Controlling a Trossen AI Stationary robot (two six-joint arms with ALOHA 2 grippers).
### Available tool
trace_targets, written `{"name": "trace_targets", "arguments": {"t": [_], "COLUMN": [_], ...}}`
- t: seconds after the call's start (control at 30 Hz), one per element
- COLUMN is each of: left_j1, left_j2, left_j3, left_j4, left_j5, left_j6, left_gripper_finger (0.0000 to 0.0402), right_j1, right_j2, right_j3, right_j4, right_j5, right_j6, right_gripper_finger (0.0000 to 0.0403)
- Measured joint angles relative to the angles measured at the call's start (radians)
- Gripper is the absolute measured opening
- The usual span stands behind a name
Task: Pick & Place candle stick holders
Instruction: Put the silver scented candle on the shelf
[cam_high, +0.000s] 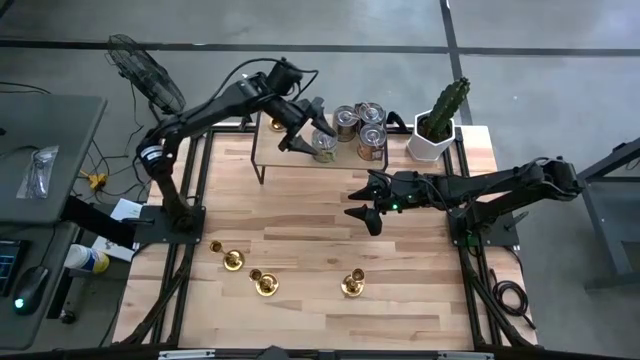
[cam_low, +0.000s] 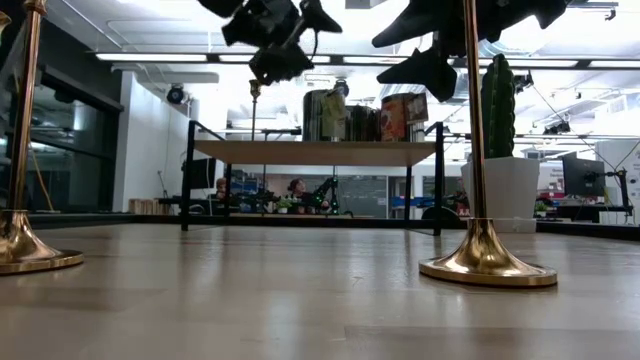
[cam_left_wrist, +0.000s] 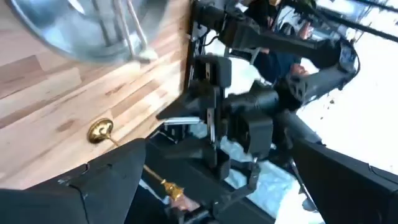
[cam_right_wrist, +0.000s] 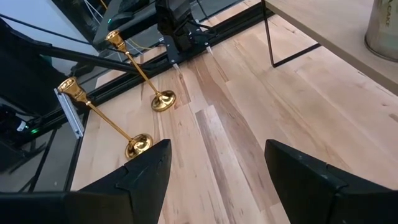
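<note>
Can labels unreadable; candle stick holders unmarked.

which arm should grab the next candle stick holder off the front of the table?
Right, probably. The right pincer hangs open over mid-table, nearer the candle stick holders; the left pincer is back at the shelf by the cans.

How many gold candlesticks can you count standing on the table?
3 can be seen from above, all near the front edge: one at the left, one just right of it, and one farther right. Another may be hidden near the left gripper at the shelf.
</note>
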Motion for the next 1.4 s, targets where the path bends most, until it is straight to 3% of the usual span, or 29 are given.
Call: {"name": "trace_targets", "arguments": {"t": [0.4, 0.93, 1.4], "left_j1": [-0.039, -0.129, -0.234], "left_j2": [-0.094, -0.168, -0.168], "left_j3": [0.001, 0.001, 0.001], "left_j4": [-0.172, -0.242, -0.337], "left_j5": [-0.206, -0.627, -1.143], "left_j6": [0.231, 0.507, 0.54], "left_gripper_finger": [0.0397, 0.0397, 0.0397], "right_j1": [0.0, 0.0, -0.002], "right_j2": [0.0, 0.0, -0.02], "right_j3": [0.0, 0.0, 0.0], "right_j4": [0.0, -0.005, -0.01], "right_j5": [-0.001, -0.004, -0.002], "right_j6": [0.021, 0.052, 0.051], "right_gripper_finger": [0.0252, 0.0252, 0.0252]}}
